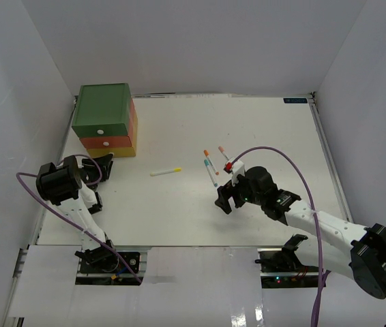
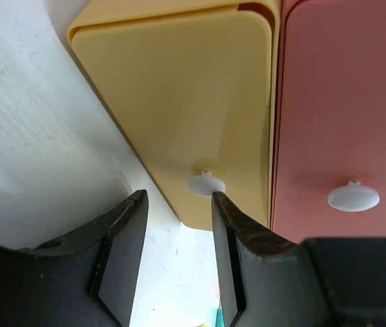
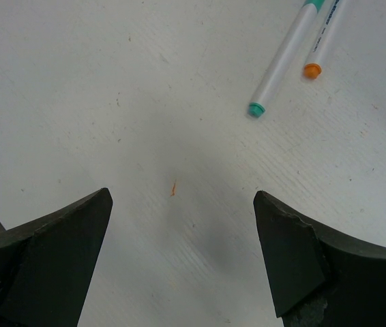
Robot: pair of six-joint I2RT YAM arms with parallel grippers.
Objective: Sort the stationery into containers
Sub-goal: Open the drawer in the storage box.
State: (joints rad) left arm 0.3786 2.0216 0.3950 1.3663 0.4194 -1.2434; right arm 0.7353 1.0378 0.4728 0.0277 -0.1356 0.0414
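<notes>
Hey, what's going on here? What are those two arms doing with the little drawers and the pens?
Two robot arms are sorting pens into a stack of drawers. The left gripper is right up at the yellow bottom drawer, jaws apart beside its white knob but not gripping it. The drawers look shut. The right gripper hangs open over the table near a cluster of pens, and a yellow pen lies apart. No pen is held.
</notes>
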